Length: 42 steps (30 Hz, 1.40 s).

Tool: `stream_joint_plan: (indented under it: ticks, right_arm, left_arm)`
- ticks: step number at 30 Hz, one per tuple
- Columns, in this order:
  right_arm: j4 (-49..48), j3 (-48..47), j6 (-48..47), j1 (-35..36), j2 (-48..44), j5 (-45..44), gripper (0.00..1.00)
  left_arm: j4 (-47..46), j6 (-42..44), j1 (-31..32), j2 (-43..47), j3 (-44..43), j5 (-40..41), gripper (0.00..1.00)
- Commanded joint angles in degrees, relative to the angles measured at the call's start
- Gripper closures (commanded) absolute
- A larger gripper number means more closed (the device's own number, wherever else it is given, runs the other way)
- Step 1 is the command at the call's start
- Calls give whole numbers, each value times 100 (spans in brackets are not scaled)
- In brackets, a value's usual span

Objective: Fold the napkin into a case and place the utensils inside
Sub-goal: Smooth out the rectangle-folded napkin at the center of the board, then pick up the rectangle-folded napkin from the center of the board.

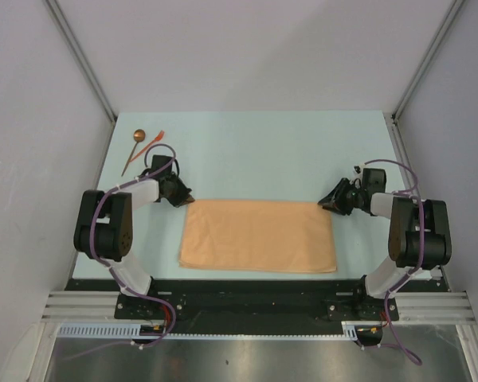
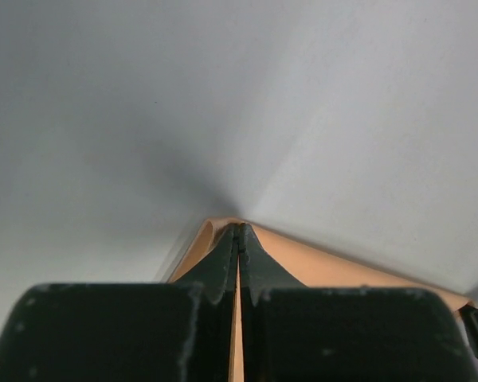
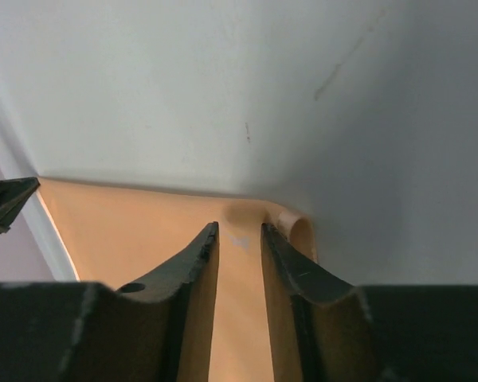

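The tan-orange napkin (image 1: 259, 236) lies flat as a wide rectangle on the pale table, near the front. My left gripper (image 1: 188, 196) is at its far left corner; in the left wrist view the gripper (image 2: 239, 231) is shut, with a thin edge of napkin (image 2: 327, 267) pinched between the jaws. My right gripper (image 1: 325, 204) is at the far right corner; in the right wrist view it (image 3: 239, 231) is open, jaws astride the curled corner of the napkin (image 3: 127, 231). The dark-handled spoon (image 1: 134, 150) and the orange-red fork-like piece (image 1: 151, 143) lie at the far left of the table.
Grey walls enclose the table (image 1: 255, 151) on three sides. The utensils lie just behind the left arm's cable (image 1: 161, 163). A black rail (image 1: 247, 294) runs along the near edge between the arm bases.
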<state>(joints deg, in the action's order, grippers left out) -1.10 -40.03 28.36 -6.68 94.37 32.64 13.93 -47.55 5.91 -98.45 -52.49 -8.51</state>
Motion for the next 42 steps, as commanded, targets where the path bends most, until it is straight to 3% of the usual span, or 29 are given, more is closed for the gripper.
stream_joint_plan:
  ticks: [1,2,4,5,8,11,14,16,17,19,20,23,25,26,29,36,42]
  right_arm:
    - [853,-522,-454,333,-225,-1159,61]
    - [1118,-749,-471,429,-522,-1460,49]
    - [1936,-979,-428,465,-909,-2240,38]
    - [2191,-1207,-419,509,-1007,-2471,29]
    - [3123,-1349,-454,562,-1367,-2676,24]
    - [3292,-973,-542,624,-1814,-2167,26]
    - [2854,-454,-437,1071,-2080,-1920,33]
    - [2607,-321,-358,1554,-2133,-2296,40]
    - [2572,-321,-366,1677,-2090,-2454,51]
    - [2449,-330,-357,1984,-1940,-3025,61]
    - [2379,-330,-384,2047,-1844,-3210,72]
    - [2526,-583,-462,2013,-1448,-3607,83]
    - [2650,-672,-472,1899,-1360,-3634,81]
    - [2772,-699,-489,1742,-1351,-3564,69]
    - [2992,-577,-612,1408,-1482,-3326,55]
    - [3484,-522,-147,1668,-1756,-3045,52]
    - [4285,-611,372,2319,-1561,-4019,45]
  left_arm:
    - [65,430,59,614,20,542,99]
    - [187,483,77,765,-15,613,95]
    - [302,649,190,1246,-103,762,90]
    - [399,694,261,1398,-112,807,82]
    - [383,984,813,2048,-16,834,66]
    - [416,1204,1587,2260,63,684,68]
    - [347,1020,2202,2374,370,797,83]
    - [530,871,2397,2357,494,1086,93]
    - [679,809,2397,2244,477,1315,96]
    - [1257,695,2371,2059,258,2061,100]
    - [1444,686,2371,1919,135,2264,100]
    - [1893,703,2196,1418,-278,2548,100]
    - [1850,878,1993,1346,-402,2198,100]
    - [1824,888,1941,1407,-385,2153,98]
    - [1578,1054,1730,1776,-166,1784,91]
    - [1032,1284,1773,2243,292,509,86]
    - [883,1248,1835,2322,327,219,86]
